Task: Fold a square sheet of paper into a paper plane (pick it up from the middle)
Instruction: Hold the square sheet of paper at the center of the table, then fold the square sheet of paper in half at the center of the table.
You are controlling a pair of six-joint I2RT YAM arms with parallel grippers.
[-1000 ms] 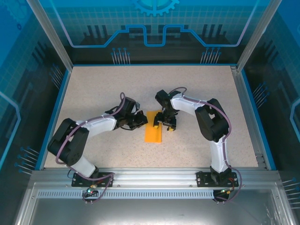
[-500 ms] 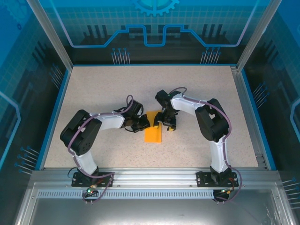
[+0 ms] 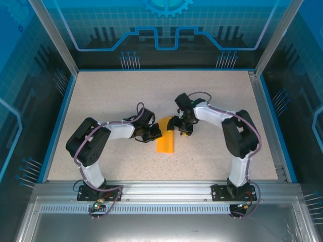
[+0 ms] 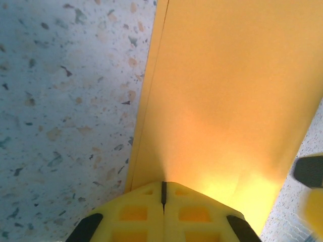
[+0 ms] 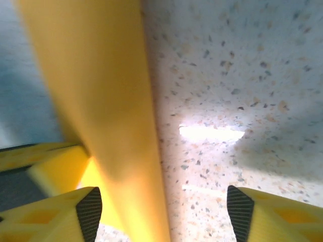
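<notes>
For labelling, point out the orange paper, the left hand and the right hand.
orange paper (image 3: 165,142), top external view, its middle.
left hand (image 4: 162,189), left wrist view, where fingertips meet.
right hand (image 5: 164,209), right wrist view, midway between fingertips.

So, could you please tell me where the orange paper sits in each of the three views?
Top external: paper mid-table, between left pincer and right pincer.
Left wrist: paper across centre and right, above the left pincer.
Right wrist: paper as a tall band left of centre.
Shared landmark: the speckled table beside it in all three.
</notes>
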